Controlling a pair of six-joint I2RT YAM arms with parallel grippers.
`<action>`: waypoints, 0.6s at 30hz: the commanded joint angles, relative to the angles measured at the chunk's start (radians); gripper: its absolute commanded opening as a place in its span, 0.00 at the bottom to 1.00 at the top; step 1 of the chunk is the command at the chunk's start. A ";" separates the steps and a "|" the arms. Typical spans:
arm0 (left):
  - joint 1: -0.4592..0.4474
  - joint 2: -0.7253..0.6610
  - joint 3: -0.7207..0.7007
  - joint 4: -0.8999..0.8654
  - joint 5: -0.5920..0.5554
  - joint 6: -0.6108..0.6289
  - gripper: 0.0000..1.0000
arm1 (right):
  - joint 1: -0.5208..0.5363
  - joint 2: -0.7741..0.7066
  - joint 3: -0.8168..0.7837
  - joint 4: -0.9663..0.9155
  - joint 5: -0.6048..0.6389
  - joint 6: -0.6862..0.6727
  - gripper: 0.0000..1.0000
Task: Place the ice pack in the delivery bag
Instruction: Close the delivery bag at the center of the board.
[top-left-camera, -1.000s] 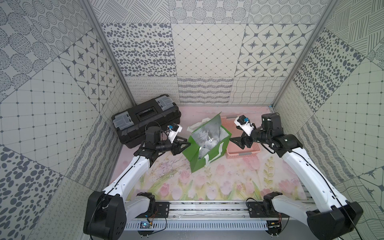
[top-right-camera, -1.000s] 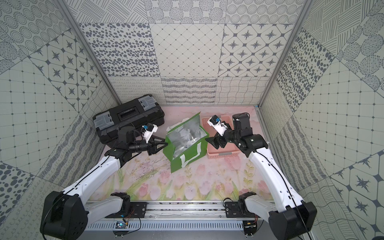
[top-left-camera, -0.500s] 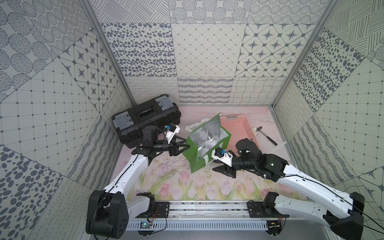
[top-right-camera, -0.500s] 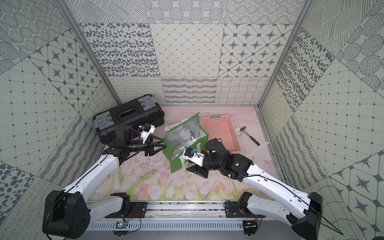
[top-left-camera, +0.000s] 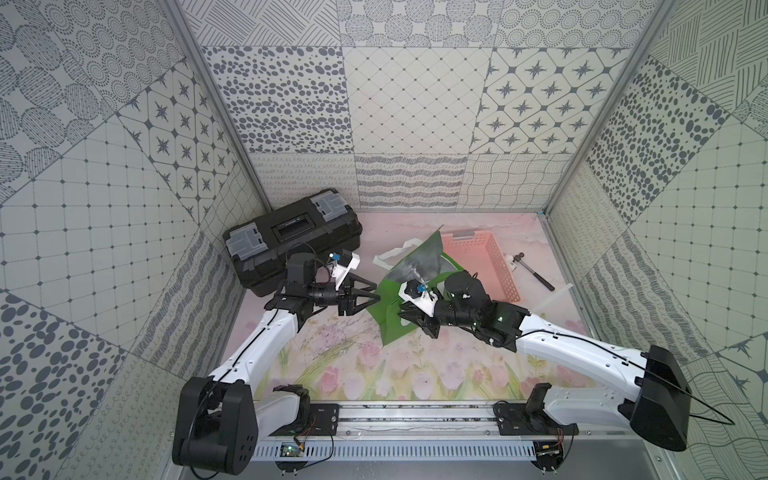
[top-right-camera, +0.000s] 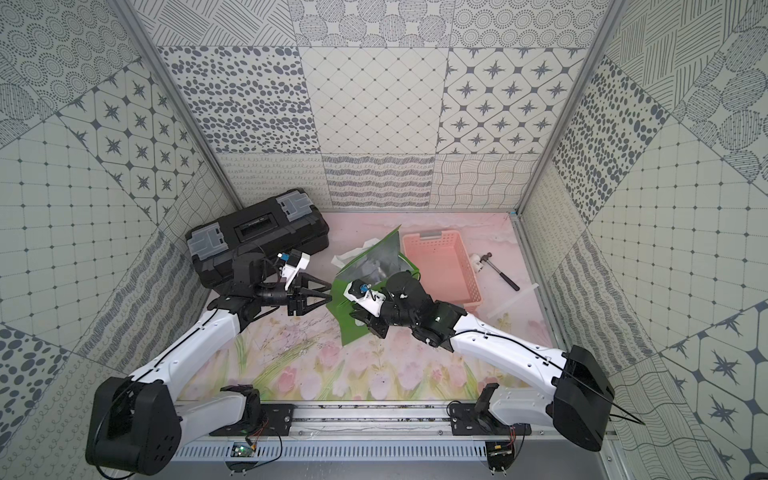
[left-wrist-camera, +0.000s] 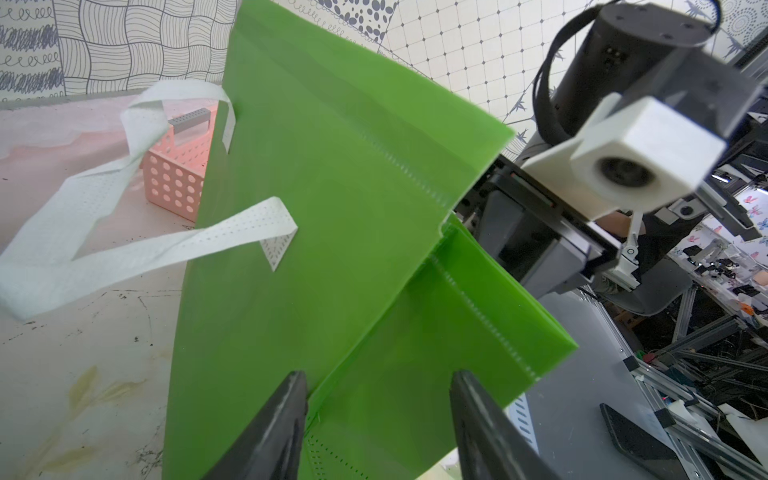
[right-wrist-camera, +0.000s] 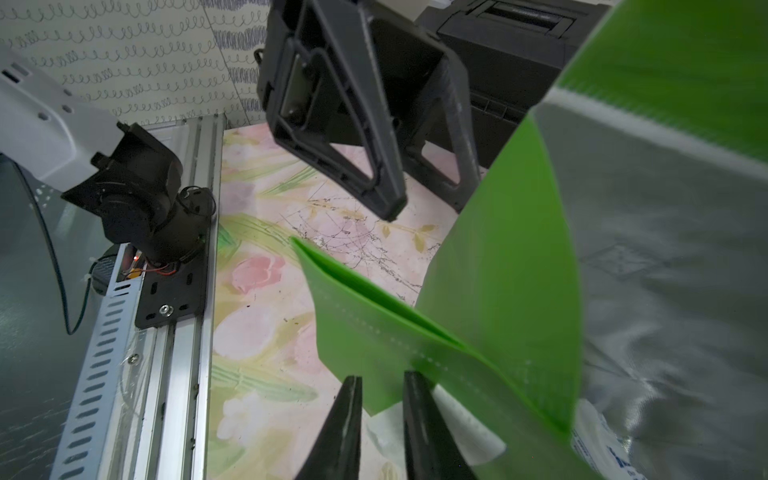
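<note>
Between the two sets of jaws: bag, green, on the table. It leans, mouth open, with the foil lining showing in both top views.

Ice pack: only a white corner with blue print shows, in the right wrist view. It is inside the bag against the lining, just beside the right jaws. The green wall hides the rest.

Right jaws: nearly together, with a thin gap. The bag's green flap edge lies right at the tips; cannot tell whether it is pinched.

Left jaws: wide apart, straddling the bag's folded corner on the side away from the right jaws. The fabric sits between the fingers and does not look squeezed.

Strap: white, hangs loose off the wall facing the left jaws, trailing onto the table.

Basket: pink, just past the bag from the right jaws; cannot tell if it touches the bag.

Toolbox: black, lid down, behind the left jaws.

Hammer: on the table beyond the basket, well apart from both sets of jaws.
</note>
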 joint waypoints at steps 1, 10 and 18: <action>-0.013 -0.036 -0.043 0.038 0.067 -0.033 0.60 | -0.012 0.023 -0.002 0.108 0.011 0.010 0.22; -0.118 -0.001 -0.049 0.050 -0.011 -0.056 0.61 | -0.049 0.052 0.014 0.113 0.002 -0.017 0.19; -0.084 -0.122 -0.030 0.000 -0.083 -0.069 0.63 | -0.068 0.048 0.013 0.081 -0.001 -0.037 0.19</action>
